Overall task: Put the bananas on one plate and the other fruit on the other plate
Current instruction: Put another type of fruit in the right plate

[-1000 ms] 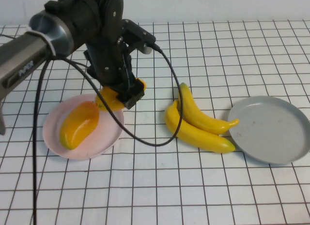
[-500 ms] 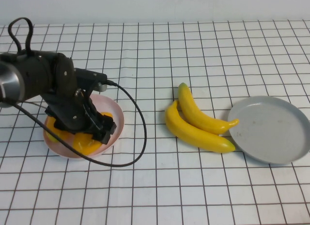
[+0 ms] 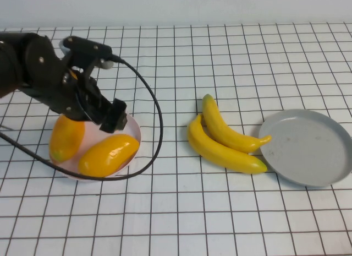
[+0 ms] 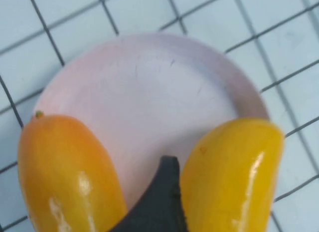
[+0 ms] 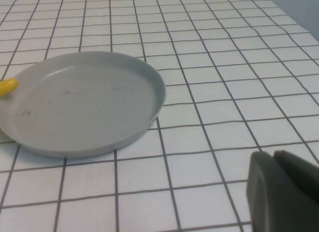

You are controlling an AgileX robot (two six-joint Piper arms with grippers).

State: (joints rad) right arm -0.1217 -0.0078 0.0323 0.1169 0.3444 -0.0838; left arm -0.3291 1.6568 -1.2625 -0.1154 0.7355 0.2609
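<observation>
Pink-plate (image 4: 149,82) left claw (image 3: 114,117), grey-plate (image 5: 84,102) right claw (image 5: 284,192)

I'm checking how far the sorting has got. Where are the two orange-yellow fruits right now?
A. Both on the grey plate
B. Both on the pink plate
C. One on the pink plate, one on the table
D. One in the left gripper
B: both orange-yellow fruits lie on the pink plate, with the left gripper above its rim; the right gripper is parked beside the grey plate.
</observation>
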